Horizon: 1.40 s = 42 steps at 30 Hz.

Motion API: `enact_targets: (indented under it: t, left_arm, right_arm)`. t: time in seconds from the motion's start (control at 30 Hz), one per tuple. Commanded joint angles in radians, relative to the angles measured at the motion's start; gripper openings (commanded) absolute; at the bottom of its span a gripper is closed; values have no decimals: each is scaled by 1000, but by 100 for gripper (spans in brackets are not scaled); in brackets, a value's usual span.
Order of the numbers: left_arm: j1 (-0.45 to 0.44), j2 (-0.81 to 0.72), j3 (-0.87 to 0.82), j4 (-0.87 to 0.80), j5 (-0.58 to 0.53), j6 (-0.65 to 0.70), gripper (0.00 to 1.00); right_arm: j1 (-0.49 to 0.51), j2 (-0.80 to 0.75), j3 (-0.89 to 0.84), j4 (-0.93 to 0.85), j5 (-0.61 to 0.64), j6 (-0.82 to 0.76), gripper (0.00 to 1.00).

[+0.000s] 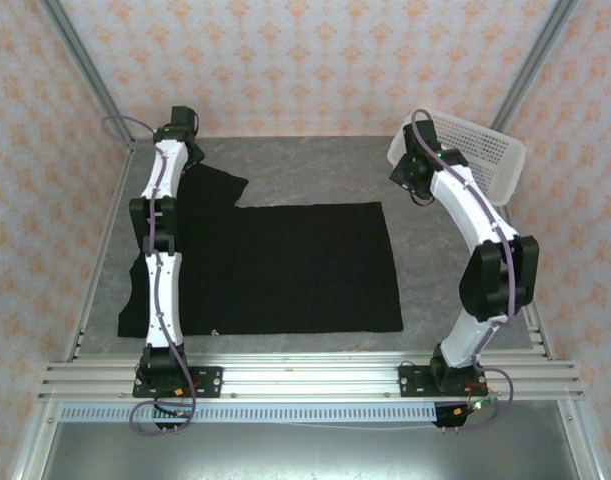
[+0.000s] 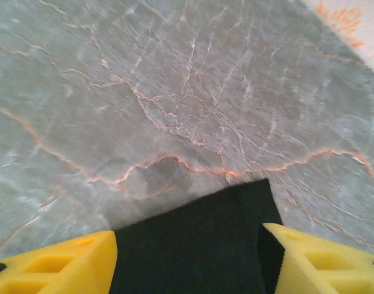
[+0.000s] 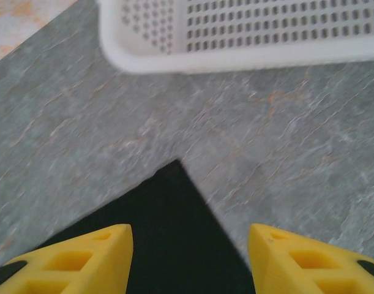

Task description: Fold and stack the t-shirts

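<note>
One black t-shirt (image 1: 295,265) lies flat on the tabletop (image 1: 315,165), one white basket (image 1: 485,150) at its far-right corner; left claw (image 2: 187,248) and right claw (image 3: 190,245) gape empty.

In the top view, the left side of the black t-shirt (image 1: 305,270) is covered by the left arm (image 1: 160,290), and part of the white basket (image 1: 490,145) is hidden behind the right arm (image 1: 475,215). In the wrist views, the left gripper (image 2: 190,229), the right gripper (image 3: 190,228) and the t-shirt are cut off by the bottom edge. The basket is blurred and cropped at the top of the right wrist view.
</note>
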<state>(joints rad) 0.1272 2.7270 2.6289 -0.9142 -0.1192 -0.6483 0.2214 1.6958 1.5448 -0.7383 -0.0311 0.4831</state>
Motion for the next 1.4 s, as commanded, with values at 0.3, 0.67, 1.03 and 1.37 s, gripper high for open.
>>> enact_targets:
  t: [0.3, 0.67, 1.03, 1.37]
  left_arm:
    - [-31, 142, 137, -164, 153, -85, 85]
    - [-88, 119, 65, -418, 90, 18, 55]
    - [-87, -43, 35, -349, -10, 47, 0]
    - [-96, -233, -116, -285, 107, 61, 0]
  right_arm:
    - [41, -110, -124, 4, -13, 37, 53]
    - [42, -88, -103, 20, -31, 39, 52]
    - [92, 47, -151, 118, -5, 45, 52]
    - [96, 295, -67, 316, 138, 112, 58]
